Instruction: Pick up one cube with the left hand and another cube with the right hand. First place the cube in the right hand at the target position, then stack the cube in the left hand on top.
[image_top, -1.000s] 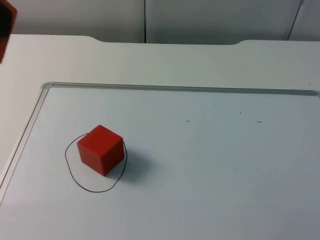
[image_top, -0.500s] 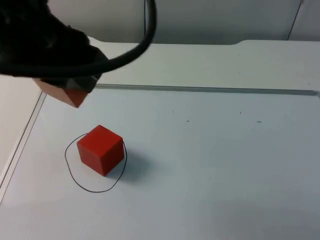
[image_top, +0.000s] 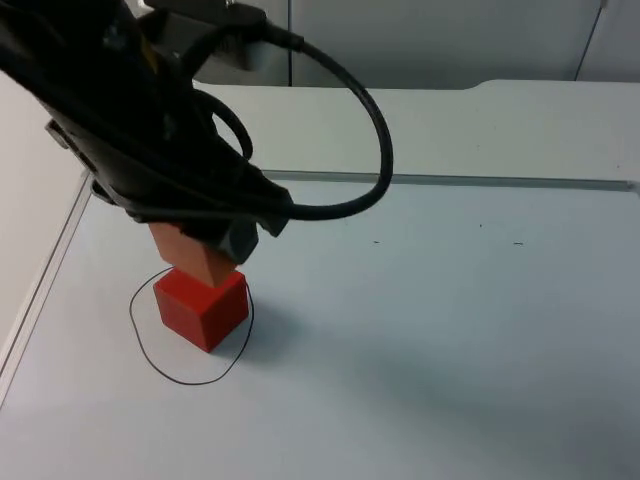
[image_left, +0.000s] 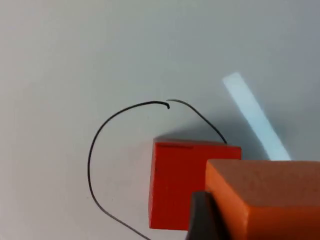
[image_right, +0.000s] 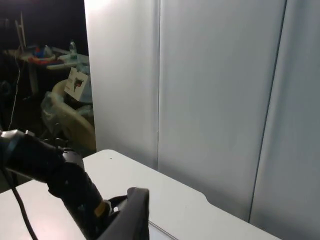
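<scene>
left gripper pinching orange cube, hovering just over/touching top of red cube, which sits inside pen-drawn circle on white table. right gripper raised, facing partition wall; can't tell its fingers.

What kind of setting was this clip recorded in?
Probably a robotics lab test bench. A white table top ends at a grey partition wall, a hand-drawn target circle rings a red cube, and the left gripper holds an orange cube just above it.
</scene>
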